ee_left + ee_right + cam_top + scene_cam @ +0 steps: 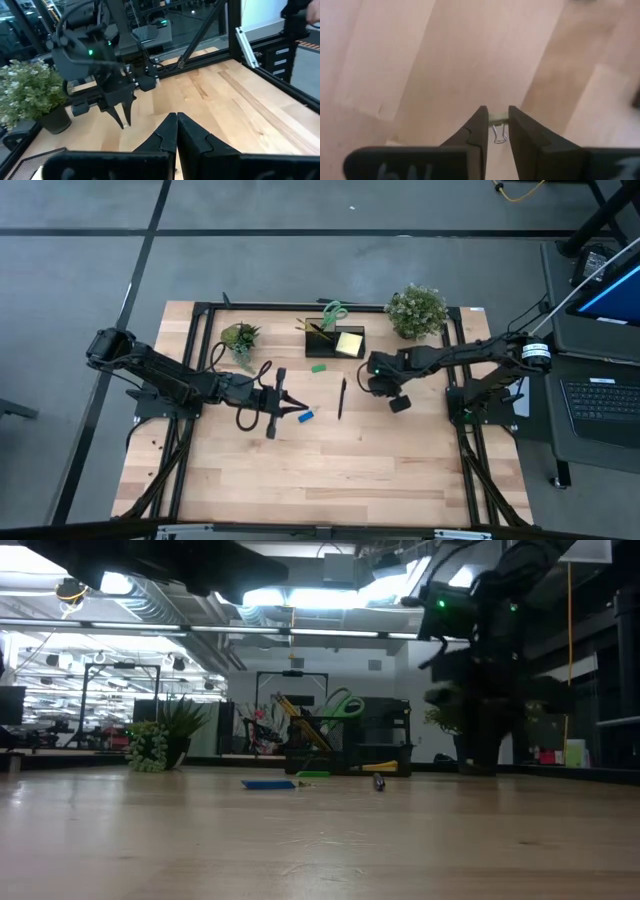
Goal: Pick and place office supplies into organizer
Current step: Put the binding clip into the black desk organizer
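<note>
The black organizer (335, 340) stands at the far middle of the table, with green-handled scissors (333, 310) and a yellow sticky-note pad (349, 343) in it. In front of it, flat on the wood, lie a green eraser (318, 367), a black pen (341, 397) and a blue eraser (307, 417). My right gripper (496, 119) points down, right of the pen, shut on a small binder clip (498, 126). My left gripper (300, 412) waits shut high above the table, near the blue eraser as seen from above, its fingers (176, 120) pressed together with nothing between them. My right gripper pinches the binder clip's pale body (498, 119) between its two fingertips, coming from above and pointing down. The clip's wire handles (499, 136) stick back between the fingers toward the wrist. Seen from the left wrist, the fingertips (123, 120) look to be just above the wood.
Two potted plants stand at the back, one (240, 338) left of the organizer and one (417, 311) right of it. A black metal frame (200, 315) borders the table. Bare wood lies toward the near edge (320, 480).
</note>
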